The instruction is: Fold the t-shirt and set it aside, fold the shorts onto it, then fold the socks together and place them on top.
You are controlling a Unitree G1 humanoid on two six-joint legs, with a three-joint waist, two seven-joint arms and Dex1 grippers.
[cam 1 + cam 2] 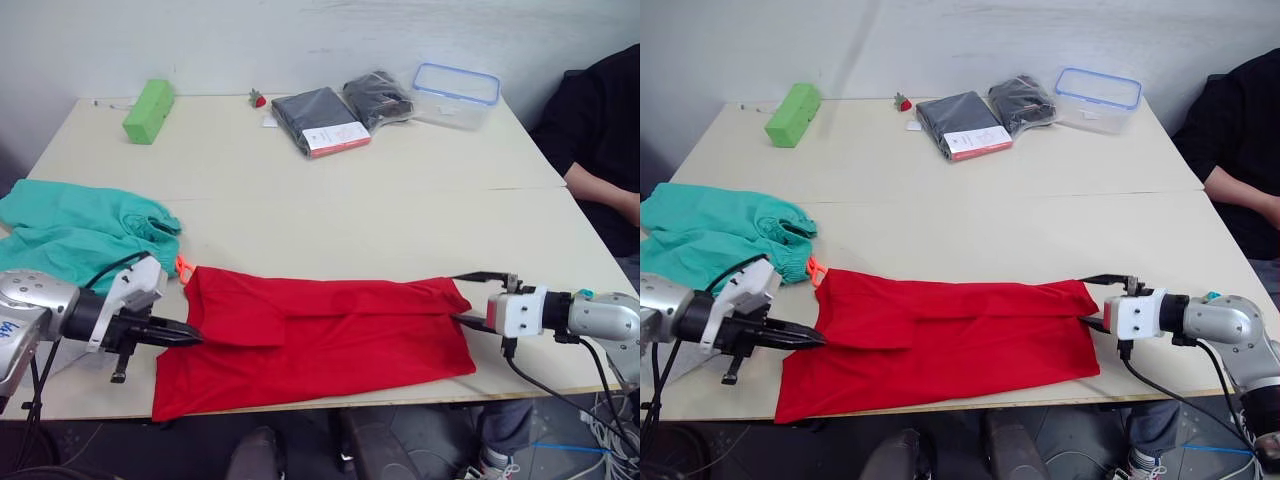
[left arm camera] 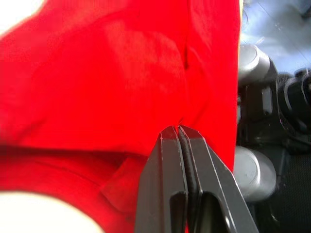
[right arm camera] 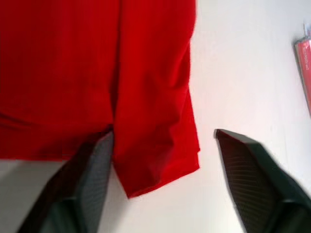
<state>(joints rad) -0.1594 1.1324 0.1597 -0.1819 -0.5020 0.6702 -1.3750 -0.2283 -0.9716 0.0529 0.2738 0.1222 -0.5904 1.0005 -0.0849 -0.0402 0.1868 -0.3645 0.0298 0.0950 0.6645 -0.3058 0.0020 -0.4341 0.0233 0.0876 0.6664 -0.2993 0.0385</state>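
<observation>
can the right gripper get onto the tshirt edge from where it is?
Probably yes. The right gripper is open with its fingers either side of the t-shirt's right-hand edge, flat on the table. Nothing lies between them. The left gripper is shut on the opposite end.

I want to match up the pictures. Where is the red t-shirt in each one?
Left eye: t-shirt along the table's near edge, between both grippers.
Right eye: same place.
Left wrist: pinched by the shut left gripper.
Right wrist: a corner between the open right gripper's fingers.
Shared landmark: the pale table.
</observation>
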